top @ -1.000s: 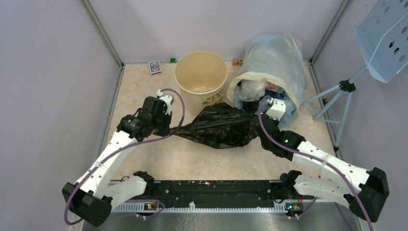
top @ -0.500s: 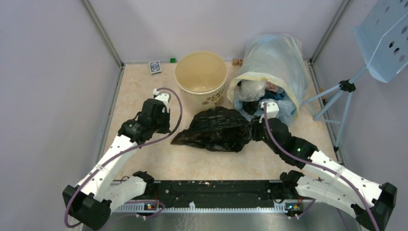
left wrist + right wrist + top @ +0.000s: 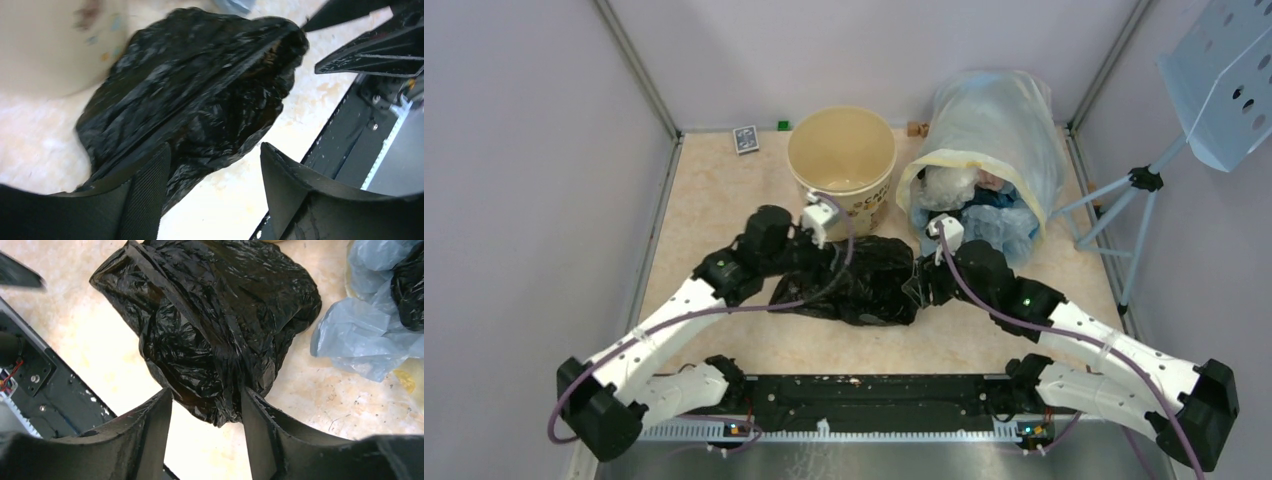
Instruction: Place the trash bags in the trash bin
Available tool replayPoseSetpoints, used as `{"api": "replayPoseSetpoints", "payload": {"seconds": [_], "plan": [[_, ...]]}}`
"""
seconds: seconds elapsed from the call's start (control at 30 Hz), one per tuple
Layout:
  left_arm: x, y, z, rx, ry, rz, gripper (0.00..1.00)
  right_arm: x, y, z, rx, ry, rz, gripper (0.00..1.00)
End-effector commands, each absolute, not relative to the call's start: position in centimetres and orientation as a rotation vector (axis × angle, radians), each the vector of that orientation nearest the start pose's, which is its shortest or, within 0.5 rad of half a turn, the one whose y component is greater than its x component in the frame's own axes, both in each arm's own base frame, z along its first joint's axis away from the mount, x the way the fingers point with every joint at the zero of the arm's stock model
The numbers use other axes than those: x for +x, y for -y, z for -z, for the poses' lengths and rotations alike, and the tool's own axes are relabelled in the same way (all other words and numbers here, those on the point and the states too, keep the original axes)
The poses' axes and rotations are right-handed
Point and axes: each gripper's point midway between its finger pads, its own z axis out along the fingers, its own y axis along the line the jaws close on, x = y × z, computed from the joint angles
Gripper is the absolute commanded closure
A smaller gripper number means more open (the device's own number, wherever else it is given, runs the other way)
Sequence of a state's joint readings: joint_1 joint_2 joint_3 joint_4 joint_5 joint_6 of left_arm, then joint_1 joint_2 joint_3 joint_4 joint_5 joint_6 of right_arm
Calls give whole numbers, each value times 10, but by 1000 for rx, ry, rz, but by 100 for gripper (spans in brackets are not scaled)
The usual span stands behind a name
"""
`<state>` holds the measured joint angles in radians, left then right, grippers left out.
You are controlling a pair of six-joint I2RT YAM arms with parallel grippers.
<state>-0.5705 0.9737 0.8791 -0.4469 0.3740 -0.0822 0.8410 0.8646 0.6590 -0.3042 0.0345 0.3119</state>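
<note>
A crumpled black trash bag [image 3: 856,282] lies on the table just in front of the cream trash bin [image 3: 842,160], which stands upright. My left gripper [image 3: 822,262] hangs over the bag's left part. It is open in the left wrist view [image 3: 212,172], with the bag [image 3: 195,95] against its left finger and bare table in the gap. My right gripper [image 3: 921,285] is at the bag's right end. It is open too [image 3: 207,402], and the bag's bunched end [image 3: 220,325] sits between its tips. More bags, light blue [image 3: 996,224] and black [image 3: 411,285], lie at the mouth of a translucent sack [image 3: 999,130].
The sack lies on its side right of the bin. A card box [image 3: 745,138] and a green block [image 3: 783,125] sit by the back wall. A tripod [image 3: 1136,200] stands at the right, and a black rail [image 3: 874,395] runs along the near edge.
Both grippers opened and let go of the black bag, which dropped from being stretched between them onto the table. Both arms then moved inward over its two ends.
</note>
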Motion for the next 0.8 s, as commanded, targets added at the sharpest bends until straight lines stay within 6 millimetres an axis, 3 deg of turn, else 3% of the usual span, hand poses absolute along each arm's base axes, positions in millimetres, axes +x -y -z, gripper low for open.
{"api": "replayPoseSetpoints", "payload": {"seconds": [0.0, 0.2, 0.3, 0.43, 0.53, 0.63, 0.77], "plan": [[220, 272, -208, 993, -1918, 676, 26, 192, -237, -184, -562, -2031, -731, 45], [242, 297, -186, 1080, -1929, 547, 16, 185, -234, -177, -545, -2045, -755, 36], [253, 305, -181, 1084, -1917, 522, 11, 189, -223, -179, -480, -2027, -720, 34], [269, 310, -168, 1043, -1969, 469, 12, 194, -207, -183, -370, -1993, -679, 33], [282, 309, -154, 988, -2015, 405, 20, 196, -197, -176, -292, -1999, -654, 33], [285, 311, -147, 972, -2034, 403, 32, 194, -200, -166, -283, -2005, -683, 31], [285, 314, -152, 968, -2019, 430, 65, 193, -209, -153, -287, -1999, -732, 27]]}}
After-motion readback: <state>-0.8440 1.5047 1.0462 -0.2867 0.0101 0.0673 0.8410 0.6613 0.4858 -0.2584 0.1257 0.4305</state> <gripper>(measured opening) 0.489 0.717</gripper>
